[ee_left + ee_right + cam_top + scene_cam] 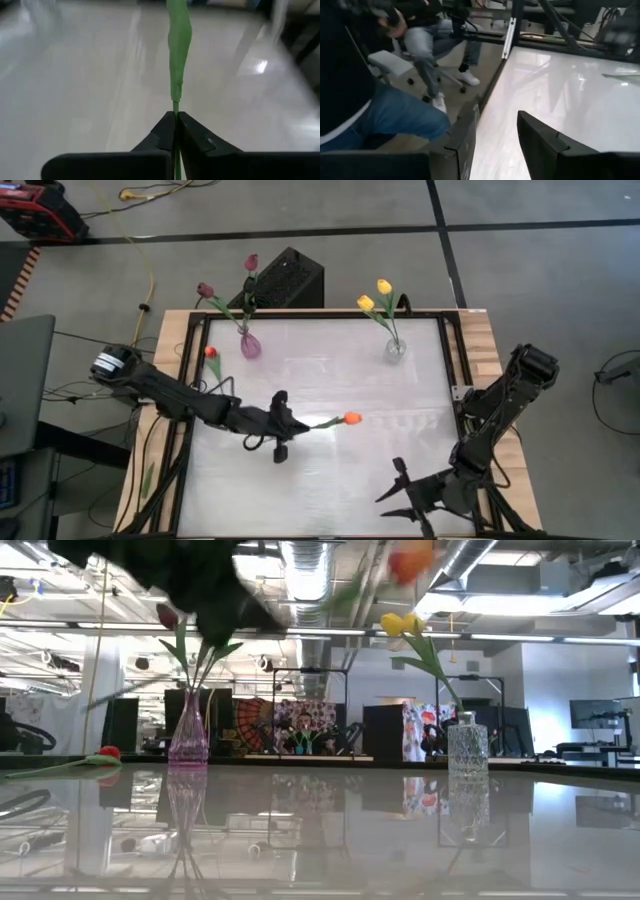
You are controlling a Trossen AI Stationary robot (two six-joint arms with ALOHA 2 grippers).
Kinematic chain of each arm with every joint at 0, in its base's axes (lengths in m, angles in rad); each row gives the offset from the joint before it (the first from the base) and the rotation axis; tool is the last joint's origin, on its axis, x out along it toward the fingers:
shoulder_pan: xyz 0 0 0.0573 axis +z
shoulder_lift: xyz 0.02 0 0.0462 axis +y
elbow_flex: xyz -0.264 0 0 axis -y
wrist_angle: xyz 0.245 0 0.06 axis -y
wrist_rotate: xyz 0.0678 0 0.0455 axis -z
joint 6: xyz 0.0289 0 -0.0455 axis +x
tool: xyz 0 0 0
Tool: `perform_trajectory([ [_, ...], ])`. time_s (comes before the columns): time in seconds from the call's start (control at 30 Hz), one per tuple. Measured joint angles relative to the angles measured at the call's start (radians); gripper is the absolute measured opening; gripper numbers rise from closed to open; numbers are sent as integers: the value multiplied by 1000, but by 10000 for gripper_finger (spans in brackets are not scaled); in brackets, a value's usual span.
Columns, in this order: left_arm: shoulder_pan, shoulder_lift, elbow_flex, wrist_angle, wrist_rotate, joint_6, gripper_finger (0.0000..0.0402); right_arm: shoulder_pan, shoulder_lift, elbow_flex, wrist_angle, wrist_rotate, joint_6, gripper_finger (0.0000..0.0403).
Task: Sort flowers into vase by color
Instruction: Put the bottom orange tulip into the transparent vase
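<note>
An orange-red tulip (351, 418) on a thin green stem sticks out of my left gripper (296, 425), which is shut on it above the table's middle. In the low view its head (410, 560) shows high over the table. A purple vase (250, 345) at the far left holds two maroon tulips (205, 290). A clear vase (396, 347) at the far right holds two yellow tulips (384, 286). A red tulip (211, 352) lies flat on the table near the left edge. My right gripper (392, 482) hovers open near the front right corner, with nothing between its fingers. My left gripper pinches the tulip's stem (175, 106) between its two fingertips, below a leaf (179, 40). The stem runs on out of the fingertips, along the fingers. The fingers come from the table's left, slanting slightly down. The tulip is lifted clear, its head pointing toward the table's right.
A dark box (290, 278) stands behind the table's far edge. The right wrist view shows the table's near edge (492, 85), and people sit on chairs (427, 42) beyond it. Bare tabletop (330, 470) lies between the vases and the front edge.
</note>
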Motion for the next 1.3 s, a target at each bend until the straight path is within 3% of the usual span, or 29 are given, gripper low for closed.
perform_trajectory([
  [0.23, 2, -7, 0, 441, 122, 96, 0, -83, 32, 0, 16, 63, -79, 170],
  [0.37, -2, 17, 1, 595, 200, 92, 0, -184, 57, 0, 121, 61, -169, 170],
  [0.5, -18, 49, 1, 695, 213, 108, 0, -287, 92, 0, 273, 32, -266, 170],
  [0.87, -23, 78, 1, 774, 185, 152, 0, -469, 113, 0, 491, -206, -315, 170],
  [1.3, -1, 79, 1, 819, 106, 246, 0, -548, 113, 0, 520, -226, -313, 170],
])
